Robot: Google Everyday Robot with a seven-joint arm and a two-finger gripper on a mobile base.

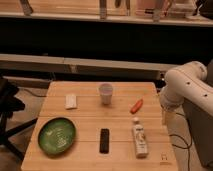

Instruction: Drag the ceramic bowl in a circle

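Observation:
The ceramic bowl [57, 135] is a wide, shallow green dish with a paler centre, sitting on the wooden table [87, 116] at its front left. My white arm [186, 90] is folded at the table's right side. The gripper [167, 118] hangs down beside the right edge of the table, far from the bowl and touching nothing I can see.
On the table are a white cup [105, 93] at the back middle, a small white block [71, 101], an orange-red object [136, 105], a black bar [104, 140] and a white bottle lying down [139, 138]. A dark chair [9, 110] stands to the left.

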